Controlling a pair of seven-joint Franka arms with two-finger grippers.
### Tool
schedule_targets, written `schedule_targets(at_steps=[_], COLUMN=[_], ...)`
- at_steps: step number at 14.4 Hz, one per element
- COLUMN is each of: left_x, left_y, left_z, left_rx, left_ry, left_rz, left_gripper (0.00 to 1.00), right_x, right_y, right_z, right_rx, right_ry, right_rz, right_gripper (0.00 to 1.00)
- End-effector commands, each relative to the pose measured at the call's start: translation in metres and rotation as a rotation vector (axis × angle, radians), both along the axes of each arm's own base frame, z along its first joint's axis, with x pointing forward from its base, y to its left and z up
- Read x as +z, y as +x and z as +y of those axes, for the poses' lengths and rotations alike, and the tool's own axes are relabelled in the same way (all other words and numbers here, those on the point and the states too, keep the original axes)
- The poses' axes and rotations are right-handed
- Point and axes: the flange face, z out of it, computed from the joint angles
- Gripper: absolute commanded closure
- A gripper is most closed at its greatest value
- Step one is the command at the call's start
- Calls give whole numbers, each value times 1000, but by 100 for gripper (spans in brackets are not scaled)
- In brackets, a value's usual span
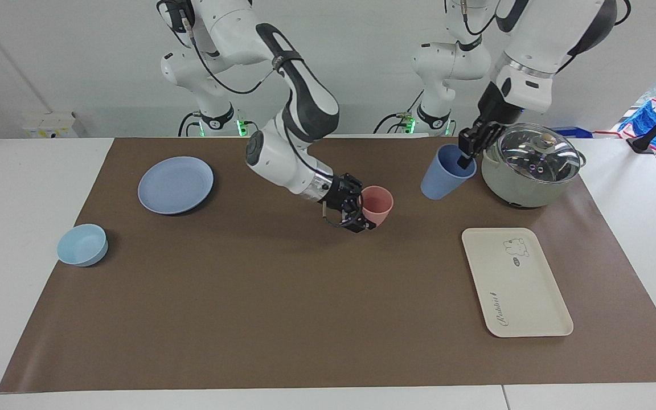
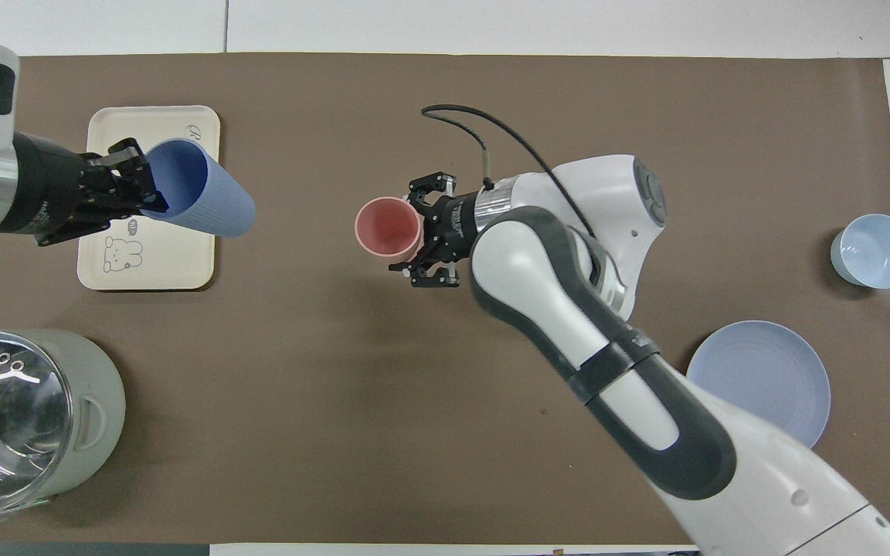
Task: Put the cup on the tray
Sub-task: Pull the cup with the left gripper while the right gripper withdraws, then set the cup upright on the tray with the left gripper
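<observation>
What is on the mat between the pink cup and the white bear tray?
Nothing: the overhead view shows only bare brown paper mat between the pink plastic cup and the cream-white rectangular tray. The periwinkle-blue tumbler hangs in the air above there.

This is a robotics lab. Two white arms (image 1: 282,102) bolted at the top of the frame stand before a bare white wall (image 1: 77,57); a brown mat (image 1: 248,296) covers the white table (image 1: 32,171), set with toy-like plastic dishes.
</observation>
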Motion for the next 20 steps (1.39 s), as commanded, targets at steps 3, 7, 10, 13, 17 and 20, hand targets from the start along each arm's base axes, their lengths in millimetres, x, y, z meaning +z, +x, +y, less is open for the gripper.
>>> schedule_targets(at_steps=[3,7,10,13,17,20], left_x=[-58,-102,-144,-172,-186,-219], left_y=[25,40,36,46,55,72], left_z=[51,97,133,137,162,174], left_rx=[-47,-103,-144,-133,-126,-112], left_ry=[16,52,79,85,105,128], left_rz=[-23,-20,-33,-42,-84,-123], left_gripper=[100,100,100,100,100,100], right_x=[-2,-3,-1,-20,-63,-87], right_y=[25,28,25,31,50,67], right_z=[-167,-295,-366,-420,-454,-456], right_rx=[120,157,270,338,388,440], right_ry=[17,9,-54,-51,24,65], right_rz=[-40,-30,-40,-47,-17,18], right_gripper=[100,100,100,100,100,100])
